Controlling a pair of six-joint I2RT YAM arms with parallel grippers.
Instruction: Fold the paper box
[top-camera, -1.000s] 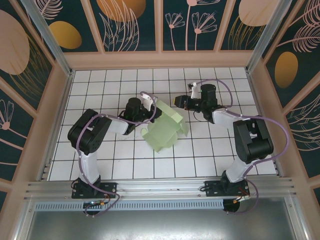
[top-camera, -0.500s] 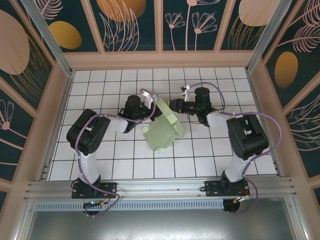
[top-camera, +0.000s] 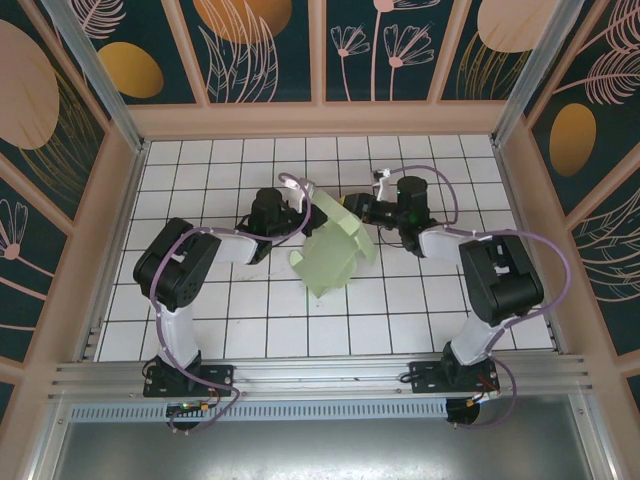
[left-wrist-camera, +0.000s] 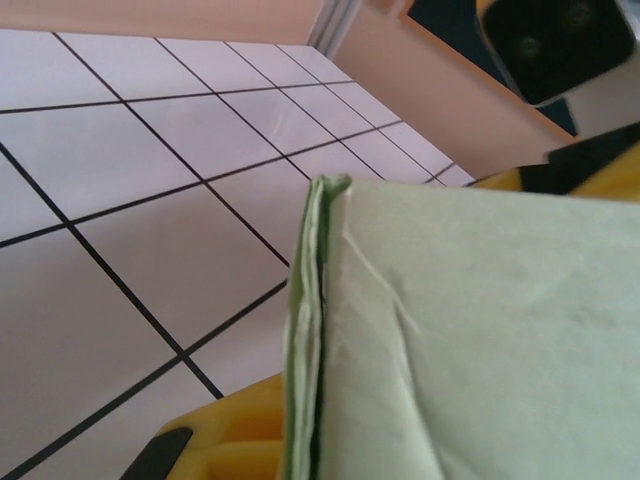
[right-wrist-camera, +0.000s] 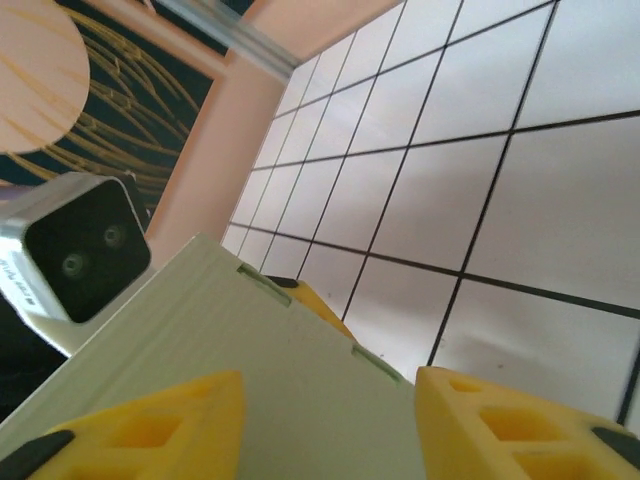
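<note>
top external | left tool (top-camera: 302, 214) grips paper box (top-camera: 333, 258) edge (open tiles (top-camera: 300, 320) nearer)

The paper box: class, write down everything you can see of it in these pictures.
The paper box is pale mint-green thin card, matte and plain, with creases and small slots near one edge. Partly folded, it sits between the arms on the tiled table, one panel raised at a tilt. The left gripper is shut on a doubled edge; the right gripper, open, is in front of another panel.
</note>
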